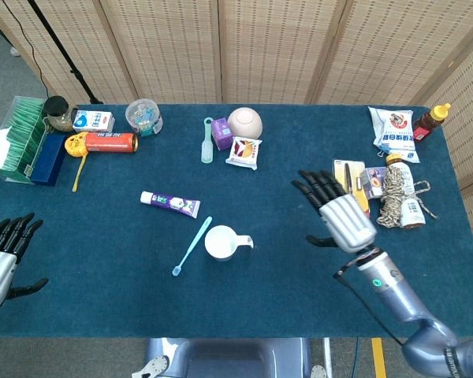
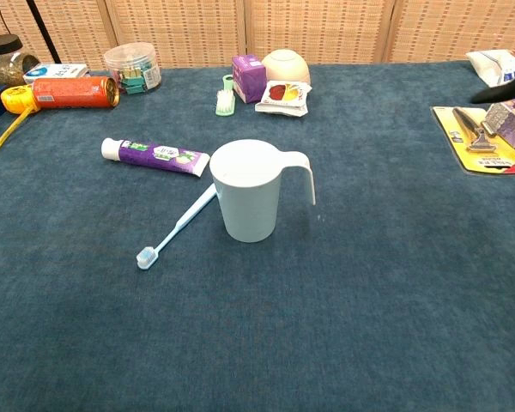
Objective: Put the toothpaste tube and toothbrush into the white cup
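The white cup (image 2: 247,190) stands upright on the table (image 2: 343,326), a smooth plastic mug that tapers toward its base, with a flat strap handle bending out and down on the side away from the toothbrush. Nothing shows inside it from the head view. The table wears a deep blue, felt-like cloth with a fine nap.

The toothbrush (image 2: 178,226) lies flat just beside the cup, a slim pale-blue stick; its handle end reaches the cup's base, though I cannot tell if it touches, and its bristled head points away toward the near edge. Just beyond the cup, on that same side, the toothpaste tube (image 2: 155,155) lies on its side: a soft white tube with a purple and green label, a round white cap at the end far from the cup, and the flat crimped end nearly reaching the cup's rim.

The right robot hand (image 1: 339,213) hangs well apart from the cup, on its handle side, holding nothing, its dark fingers (image 1: 313,187) spread wide from a ribbed silvery back. In the chest view only a dark fingertip shows at the frame's edge. The left robot hand (image 1: 1,256) sits far off on the cup's other side, over the table's end, also empty, fingers straight and parted.
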Tool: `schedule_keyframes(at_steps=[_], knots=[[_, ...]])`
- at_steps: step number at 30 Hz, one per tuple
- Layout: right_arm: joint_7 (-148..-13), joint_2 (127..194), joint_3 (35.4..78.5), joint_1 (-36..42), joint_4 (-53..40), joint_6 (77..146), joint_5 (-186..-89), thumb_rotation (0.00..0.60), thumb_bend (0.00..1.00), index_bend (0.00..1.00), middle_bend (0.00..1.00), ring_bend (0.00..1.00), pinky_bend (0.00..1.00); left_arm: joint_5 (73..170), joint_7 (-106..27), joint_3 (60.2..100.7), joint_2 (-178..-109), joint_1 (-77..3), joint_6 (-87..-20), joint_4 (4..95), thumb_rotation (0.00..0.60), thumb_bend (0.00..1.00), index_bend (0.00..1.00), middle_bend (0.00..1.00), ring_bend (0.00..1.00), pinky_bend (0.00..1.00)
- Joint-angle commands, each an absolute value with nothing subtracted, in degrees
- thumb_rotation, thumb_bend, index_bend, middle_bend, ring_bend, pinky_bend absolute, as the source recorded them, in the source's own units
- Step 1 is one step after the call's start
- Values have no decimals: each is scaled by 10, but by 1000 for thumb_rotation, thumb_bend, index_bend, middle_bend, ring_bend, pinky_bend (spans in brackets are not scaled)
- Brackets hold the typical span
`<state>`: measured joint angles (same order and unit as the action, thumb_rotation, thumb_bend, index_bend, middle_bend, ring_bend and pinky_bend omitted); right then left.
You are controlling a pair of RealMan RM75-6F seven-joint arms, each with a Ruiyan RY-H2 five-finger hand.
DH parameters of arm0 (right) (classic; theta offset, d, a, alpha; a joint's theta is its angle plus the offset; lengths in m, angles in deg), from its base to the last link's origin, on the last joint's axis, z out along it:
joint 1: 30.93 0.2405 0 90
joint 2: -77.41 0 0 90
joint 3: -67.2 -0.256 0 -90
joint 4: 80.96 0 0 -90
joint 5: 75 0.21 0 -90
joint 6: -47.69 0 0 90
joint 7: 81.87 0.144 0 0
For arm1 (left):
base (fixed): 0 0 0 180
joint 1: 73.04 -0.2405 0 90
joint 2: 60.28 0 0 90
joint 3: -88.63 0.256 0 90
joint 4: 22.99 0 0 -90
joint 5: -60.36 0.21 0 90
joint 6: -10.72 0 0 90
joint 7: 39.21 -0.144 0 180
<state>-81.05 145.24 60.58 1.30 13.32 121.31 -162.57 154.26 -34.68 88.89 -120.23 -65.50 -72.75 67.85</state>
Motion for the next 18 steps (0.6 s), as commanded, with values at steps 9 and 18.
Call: schedule_keyframes(at_steps=[9,18], knots=[[-694,1455,670,-149,-21,1376,-1653,600,2,0,0,0,0,1670,-263,881,-1271,-584,-772,535,600,45,0,0,0,0],[-667,1483,681,-202,-45,1409,-1655,600,1,0,0,0,0,1736,-257,885,-1356,-521,-795,403,600,68,0,0,0,0]])
